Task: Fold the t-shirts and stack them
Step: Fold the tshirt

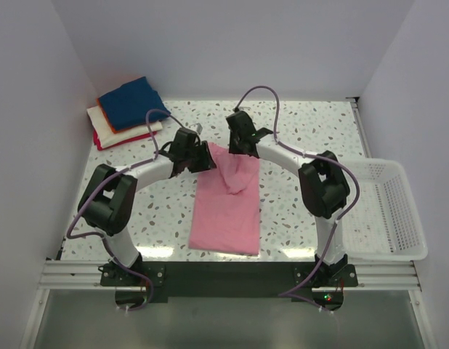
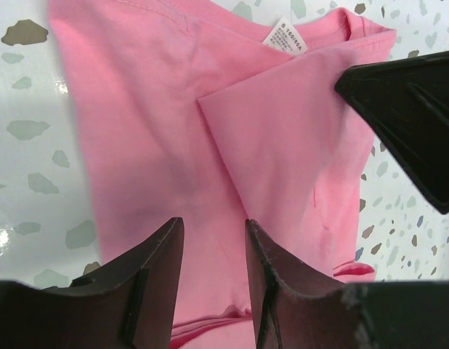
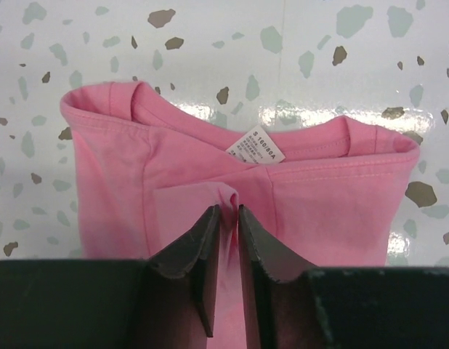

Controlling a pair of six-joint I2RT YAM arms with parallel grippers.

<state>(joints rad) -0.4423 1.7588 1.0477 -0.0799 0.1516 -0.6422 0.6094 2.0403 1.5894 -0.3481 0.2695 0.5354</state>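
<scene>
The pink t-shirt [image 1: 226, 211] lies as a long narrow rectangle in the middle of the table, collar end away from me. My right gripper [image 1: 239, 145] is opening around a pinch of its pink fabric just below the collar label [image 3: 256, 145], which shows between the tips in the right wrist view [image 3: 228, 211]. My left gripper [image 1: 204, 156] is at the shirt's far left corner. Its jaws stand apart over the pink cloth [image 2: 152, 131] in the left wrist view [image 2: 213, 225]. A folded stack [image 1: 130, 105] with navy blue on top sits at the back left.
A white mesh basket [image 1: 388, 211] stands at the table's right edge. White walls close in the back and both sides. The right gripper's dark finger [image 2: 413, 102] shows at the right of the left wrist view.
</scene>
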